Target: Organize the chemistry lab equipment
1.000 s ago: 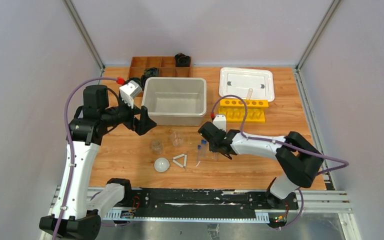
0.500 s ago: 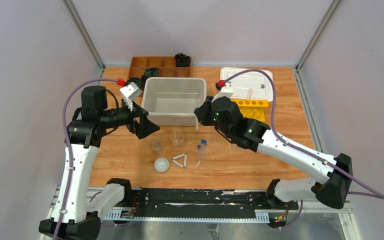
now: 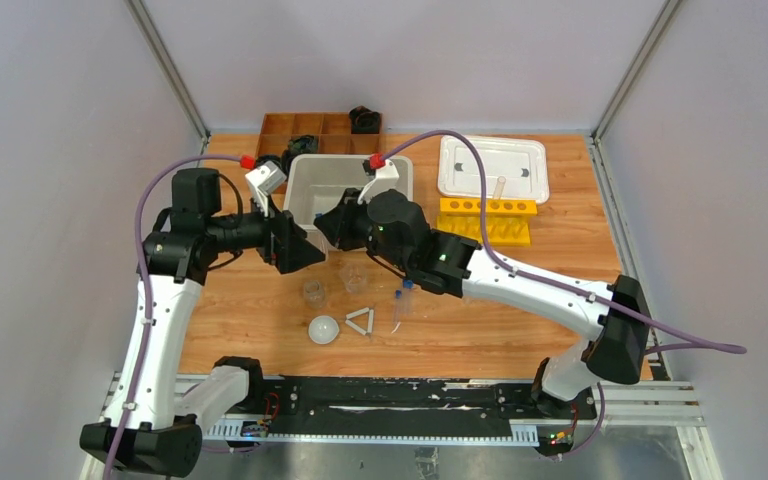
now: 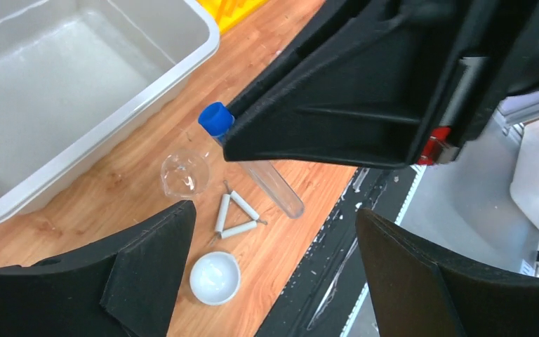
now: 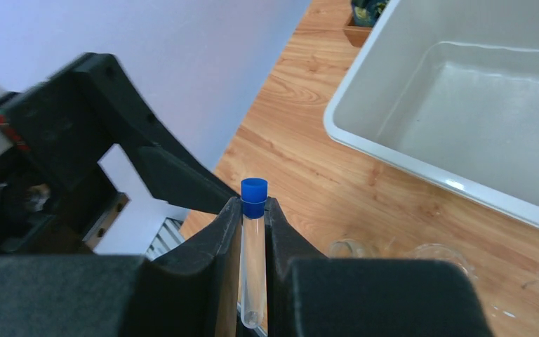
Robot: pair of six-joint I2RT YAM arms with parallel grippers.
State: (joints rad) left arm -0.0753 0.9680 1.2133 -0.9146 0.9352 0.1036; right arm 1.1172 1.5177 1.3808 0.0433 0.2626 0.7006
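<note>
My right gripper (image 5: pixel 253 205) is shut on a thin clear blue-capped tube (image 5: pixel 253 239), held in the air in front of the grey bin (image 3: pixel 350 200). The left gripper (image 4: pixel 272 210) stands open right beside it, its jaws wide with nothing between them. In the left wrist view the held tube (image 4: pixel 270 184) pokes out of the right gripper's black fingers (image 4: pixel 337 119). On the table below lie two small clear beakers (image 3: pixel 313 292) (image 3: pixel 352 275), a white bowl (image 3: pixel 324 329), a white triangle (image 3: pixel 360 320) and two more blue-capped tubes (image 3: pixel 400 305).
A yellow rack with round holes (image 3: pixel 485 220) sits right of the bin, with a flat white tray behind it. A brown wooden divided tray (image 3: pixel 310 128) holding black coiled objects stands at the back left. The two grippers (image 3: pixel 295 243) (image 3: pixel 328 225) nearly touch.
The right arm has lifted the tube off the table's middle and swung it up and left to the left gripper. The left arm has shifted slightly toward it.
</note>
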